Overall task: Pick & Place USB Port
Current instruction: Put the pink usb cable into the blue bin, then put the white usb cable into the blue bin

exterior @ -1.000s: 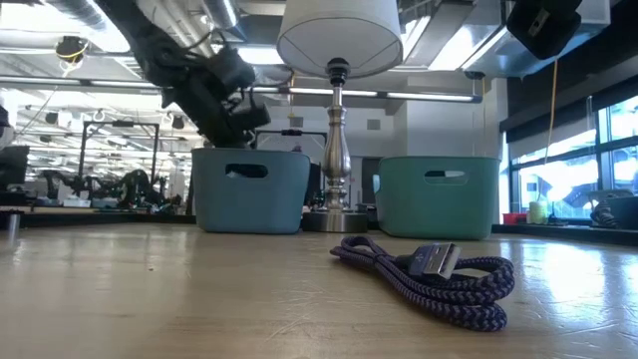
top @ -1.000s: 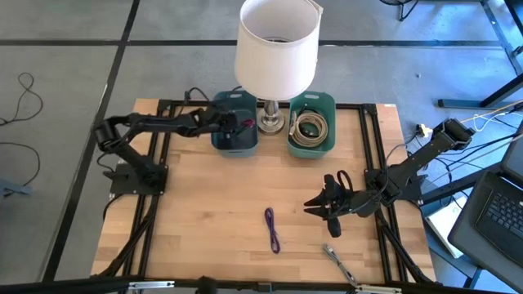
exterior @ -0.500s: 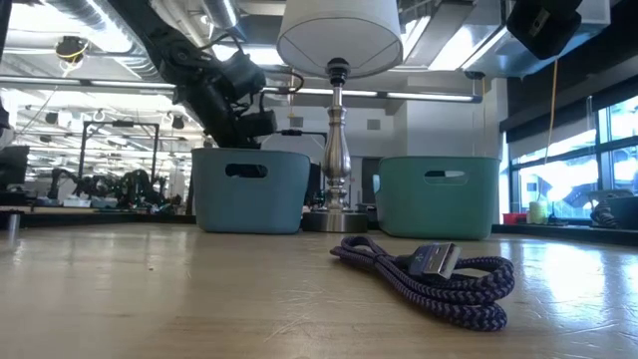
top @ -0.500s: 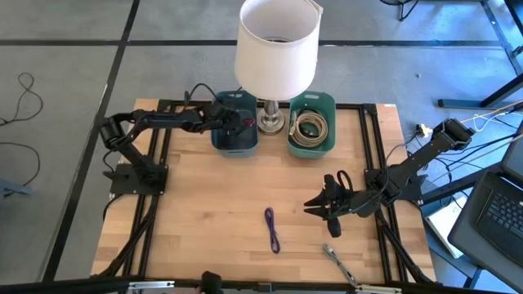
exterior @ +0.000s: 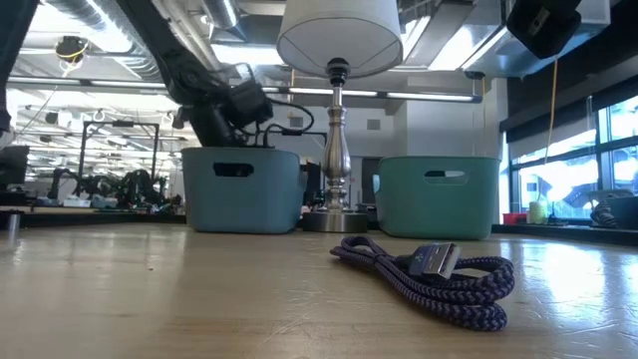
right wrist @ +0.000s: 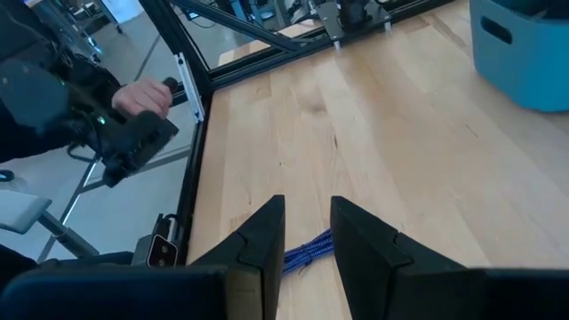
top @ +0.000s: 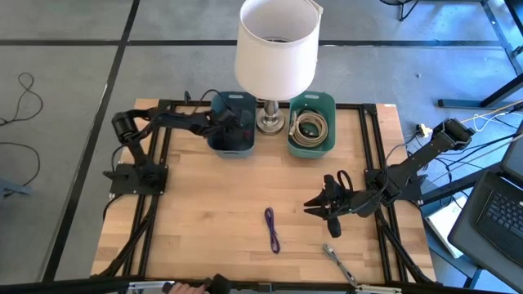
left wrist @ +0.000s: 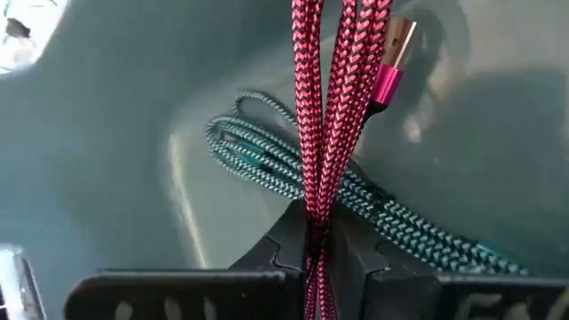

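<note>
My left gripper (top: 231, 124) reaches into the blue bin (exterior: 239, 189) at the table's far side. It is shut on a pink braided USB cable (left wrist: 333, 107). A teal braided cable (left wrist: 373, 209) lies on the bin's floor beyond it. My right gripper (top: 331, 206) is open and empty above the table's right half. A purple braided cable (top: 272, 229) lies coiled on the wood in front of it and also shows in the low view (exterior: 429, 274) and the right wrist view (right wrist: 307, 254). My left gripper pinches several side-by-side strands of the pink cable (left wrist: 317, 227) between its two fingers. The strands run straight out past the fingertips inside the bin, and the gold USB plug (left wrist: 394, 53) is at their far end. I cannot tell whether the cable touches the bin's floor.
A lamp (top: 276, 49) stands between the blue bin and a green bin (top: 311, 124) that holds a beige coiled cable. A grey cable (top: 339, 263) lies near the table's near right corner. A person's hand (right wrist: 142, 96) holds a controller beyond the near edge.
My left arm has lowered its gripper into the blue bin while staying shut on the pink cable. The blue bin has slid a little toward the left edge. My right arm and the purple cable have kept still.
</note>
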Robot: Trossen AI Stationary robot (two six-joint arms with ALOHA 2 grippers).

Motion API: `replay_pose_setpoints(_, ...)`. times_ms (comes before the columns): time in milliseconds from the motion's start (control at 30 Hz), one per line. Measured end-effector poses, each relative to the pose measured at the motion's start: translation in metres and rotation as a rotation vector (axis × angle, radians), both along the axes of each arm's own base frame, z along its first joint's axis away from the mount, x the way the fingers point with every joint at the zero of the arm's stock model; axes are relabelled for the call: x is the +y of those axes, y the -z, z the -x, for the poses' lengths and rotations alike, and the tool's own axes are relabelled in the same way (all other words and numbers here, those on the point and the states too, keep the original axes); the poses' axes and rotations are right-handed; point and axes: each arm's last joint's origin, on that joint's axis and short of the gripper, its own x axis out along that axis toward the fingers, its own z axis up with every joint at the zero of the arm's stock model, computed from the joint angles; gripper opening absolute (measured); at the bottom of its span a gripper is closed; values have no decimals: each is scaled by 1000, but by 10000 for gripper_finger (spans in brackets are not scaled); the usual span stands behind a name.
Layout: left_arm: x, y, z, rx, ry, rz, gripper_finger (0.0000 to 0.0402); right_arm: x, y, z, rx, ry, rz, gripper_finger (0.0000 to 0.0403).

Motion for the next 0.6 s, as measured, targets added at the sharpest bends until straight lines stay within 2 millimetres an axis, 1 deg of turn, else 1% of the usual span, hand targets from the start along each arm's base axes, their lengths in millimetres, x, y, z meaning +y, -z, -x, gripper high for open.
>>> replay_pose_setpoints(67,0,4,-2,3,2,-2,18,0,0,0,1,4,-8,95)
replay_pose_setpoints(167,1,5,-5,-40,-54,0,19,0,0,0,1,5,-10,95)
replay_pose_setpoints(233,0,4,-6,-47,-63,-20,37,0,0,0,2,6,-13,95)
replay_pose_setpoints(333,-3,0,-10,-47,-28,-59,77,0,0,0,2,7,-15,95)
replay_pose_setpoints(433,-8,-3,-15,-53,-11,-108,109,0,0,0,3,7,-15,95)
replay_pose_setpoints(600,-13,-5,-20,-26,-8,-190,138,0,0,0,5,1,-18,95)
